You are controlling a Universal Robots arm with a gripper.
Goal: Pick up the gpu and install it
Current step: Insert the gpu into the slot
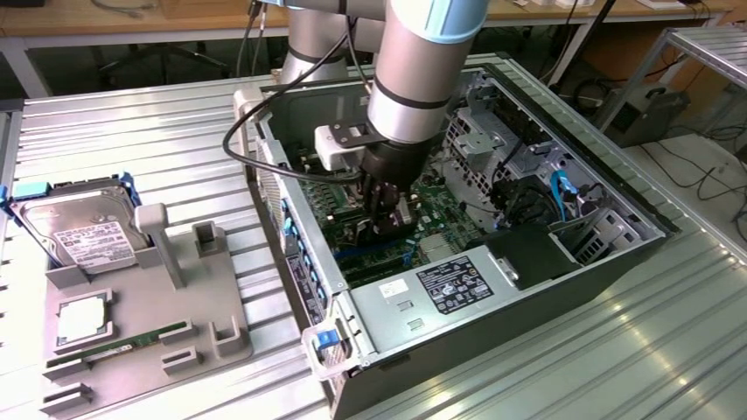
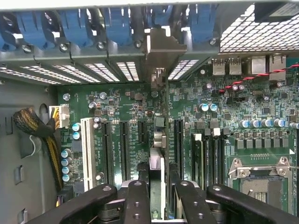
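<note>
The gpu [image 2: 158,140] is held edge-on, clamped between the fingers [image 2: 135,200] of the gripper [image 1: 383,229], low inside the computer case [image 1: 350,315] over the motherboard [image 2: 131,107], where slight misalignment with the slot could jam or bend it.

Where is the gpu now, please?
In the exterior view the gpu is inside the open computer case, held edge-on by the gripper over the motherboard.
</note>
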